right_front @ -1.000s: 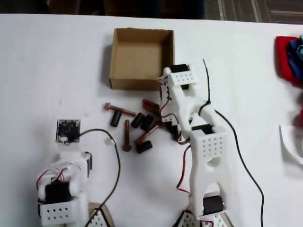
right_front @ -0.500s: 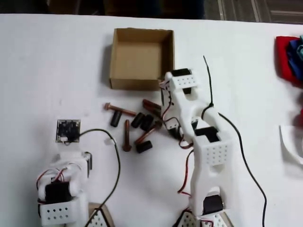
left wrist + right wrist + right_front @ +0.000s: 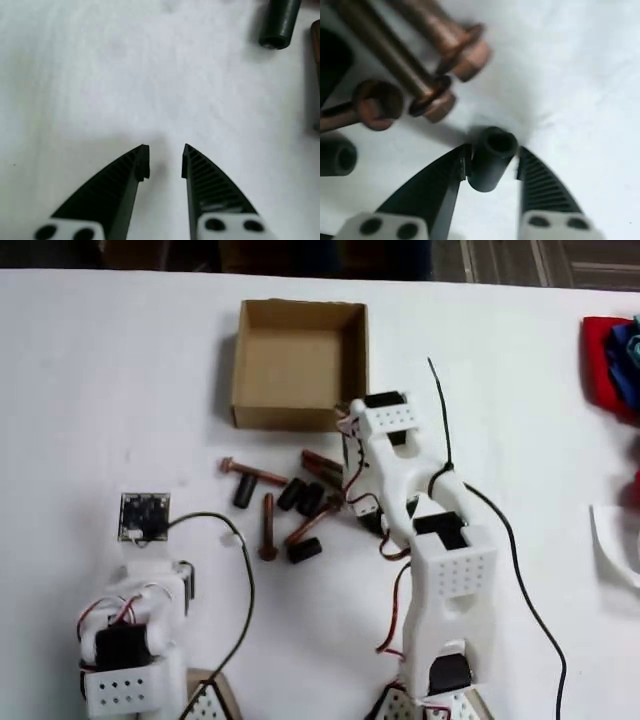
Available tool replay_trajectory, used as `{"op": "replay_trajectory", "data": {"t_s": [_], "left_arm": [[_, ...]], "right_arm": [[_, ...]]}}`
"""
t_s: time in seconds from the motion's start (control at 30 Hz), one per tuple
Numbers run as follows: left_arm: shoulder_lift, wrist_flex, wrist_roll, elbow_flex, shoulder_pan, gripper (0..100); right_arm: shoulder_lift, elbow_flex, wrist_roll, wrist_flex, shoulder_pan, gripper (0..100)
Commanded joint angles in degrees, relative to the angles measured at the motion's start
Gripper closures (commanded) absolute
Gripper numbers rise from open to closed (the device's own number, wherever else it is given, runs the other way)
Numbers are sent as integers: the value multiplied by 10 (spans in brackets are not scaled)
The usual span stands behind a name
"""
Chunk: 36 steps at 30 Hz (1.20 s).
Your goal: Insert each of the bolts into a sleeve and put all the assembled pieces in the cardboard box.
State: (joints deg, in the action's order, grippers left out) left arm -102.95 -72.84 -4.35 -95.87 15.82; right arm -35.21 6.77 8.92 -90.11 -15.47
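Right hand [image 3: 493, 162] parted astride short black cylindrical sleeve [image 3: 492, 147] beside copper-brown flanged bolts [image 3: 432, 100]; left hand [image 3: 165, 161] released above white tabletop [image 3: 100, 75].

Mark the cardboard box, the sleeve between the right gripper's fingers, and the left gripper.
box [image 3: 285, 418]: high view, on its near outer wall.
sleeve [image 3: 487, 167]: right wrist view, on its dark side below the open end.
left gripper [image 3: 164, 161]: left wrist view, midway between its fingertips.

White table [image 3: 120, 370], black sleeve [image 3: 495, 145] between the open right gripper [image 3: 492, 161] fingers, copper bolts [image 3: 395, 55] and other sleeves [image 3: 337, 157] just beyond its tips, cardboard box [image 3: 290, 418] farther ahead.
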Motion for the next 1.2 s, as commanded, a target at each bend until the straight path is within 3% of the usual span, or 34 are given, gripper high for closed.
{"op": "replay_trajectory", "data": {"t_s": [0.0,0.37,0.53,0.73,0.97,1.17], "left_arm": [[-1,-1,3,-13,4,868],[-1,-2,4,-13,-13,868],[-1,-2,4,-13,-18,867],[-3,2,2,-13,-18,865],[-4,3,2,-13,-19,865],[-4,9,1,-13,-19,867]], "right_arm": [[-4,19,3,-3,0,974],[167,28,7,-25,1,978],[416,-114,10,-2,-5,978],[640,-316,98,48,-4,978],[685,-396,106,50,22,978],[685,-398,168,65,60,978]]}}
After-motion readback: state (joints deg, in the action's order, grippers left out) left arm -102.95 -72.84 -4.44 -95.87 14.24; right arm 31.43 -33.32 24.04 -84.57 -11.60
